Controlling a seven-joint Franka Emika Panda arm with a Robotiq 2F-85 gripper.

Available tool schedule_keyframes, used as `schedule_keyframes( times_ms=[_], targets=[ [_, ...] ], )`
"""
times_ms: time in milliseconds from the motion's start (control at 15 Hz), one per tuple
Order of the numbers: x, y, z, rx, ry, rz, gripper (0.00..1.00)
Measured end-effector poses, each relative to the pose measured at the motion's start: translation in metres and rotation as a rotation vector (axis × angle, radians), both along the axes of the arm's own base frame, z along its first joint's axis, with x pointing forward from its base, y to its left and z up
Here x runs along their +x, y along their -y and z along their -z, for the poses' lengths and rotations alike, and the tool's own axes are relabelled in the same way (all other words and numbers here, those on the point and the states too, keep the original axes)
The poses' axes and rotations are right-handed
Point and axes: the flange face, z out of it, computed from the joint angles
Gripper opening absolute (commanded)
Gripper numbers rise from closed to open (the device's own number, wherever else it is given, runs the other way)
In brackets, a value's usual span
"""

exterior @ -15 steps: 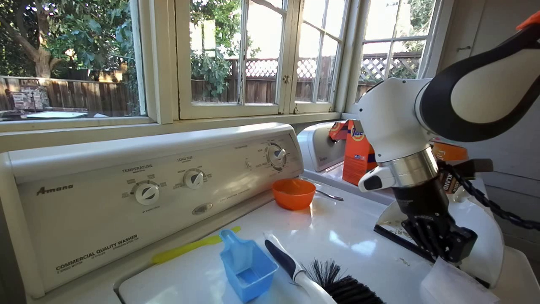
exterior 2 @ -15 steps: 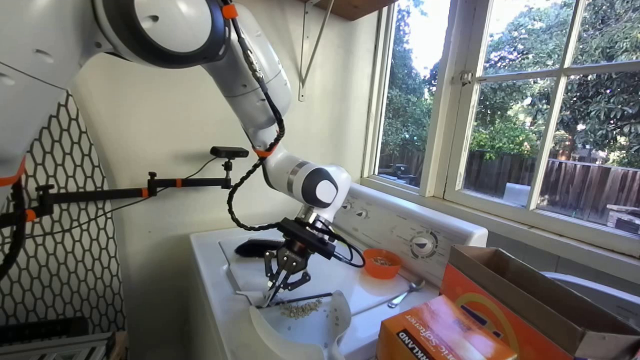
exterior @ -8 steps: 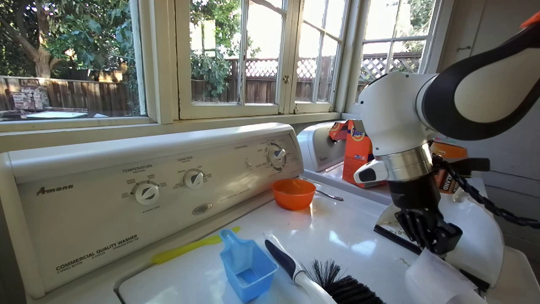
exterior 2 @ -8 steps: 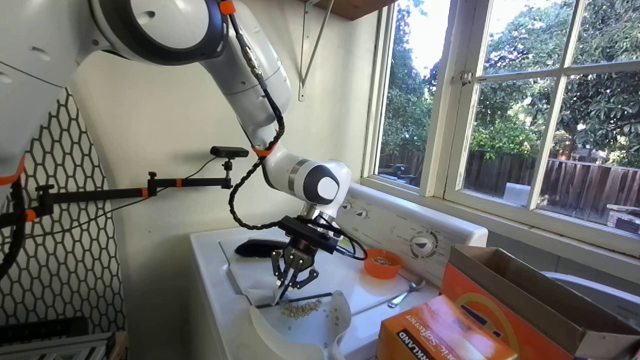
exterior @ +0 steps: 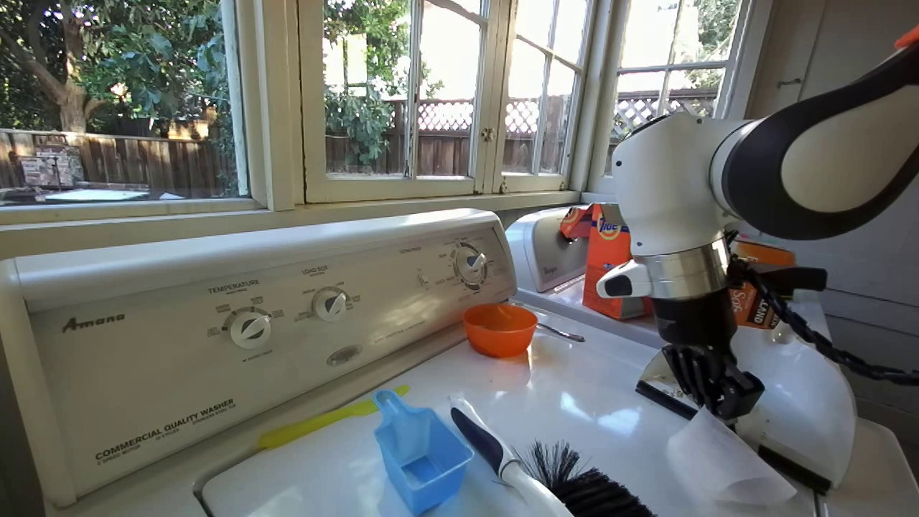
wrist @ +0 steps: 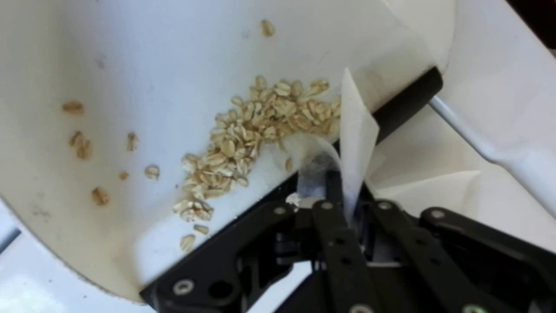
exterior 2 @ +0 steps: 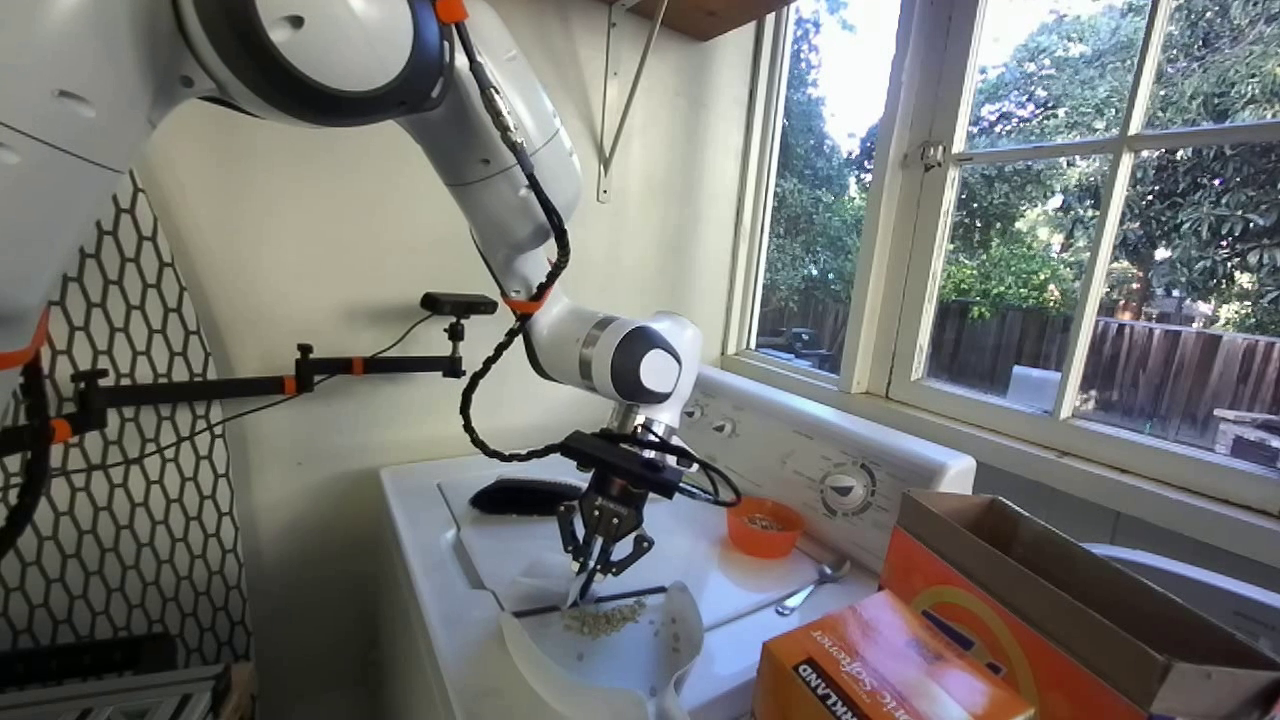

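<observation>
Thin, white and creased, one folded corner jutting to a point, the paper sheet (wrist: 358, 130) is pinched between the fingers of the gripper (exterior 2: 587, 586) at the white dustpan (wrist: 173, 56)'s black lip (wrist: 408, 103), beside pale oat flakes (wrist: 247, 130)

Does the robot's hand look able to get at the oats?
Probably yes, for pushing: the gripper is at the dustpan's black edge, its held white paper beside the oats with nothing visible between.
</observation>
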Motion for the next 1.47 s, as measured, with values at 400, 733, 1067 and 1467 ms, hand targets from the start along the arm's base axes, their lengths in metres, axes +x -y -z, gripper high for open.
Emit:
schedule_keyframes(
  times_ms=[400,733,1067,1467],
  targets=[
    [0.004,0.005,-0.006,-0.025,0.027,0.020,0.03],
    [0.005,0.007,-0.009,-0.036,0.038,0.019,0.03],
    [0.011,0.003,-0.026,-0.002,0.091,0.024,0.03],
    [0.018,-0.016,-0.055,0.108,0.182,0.033,0.03]
  ],
)
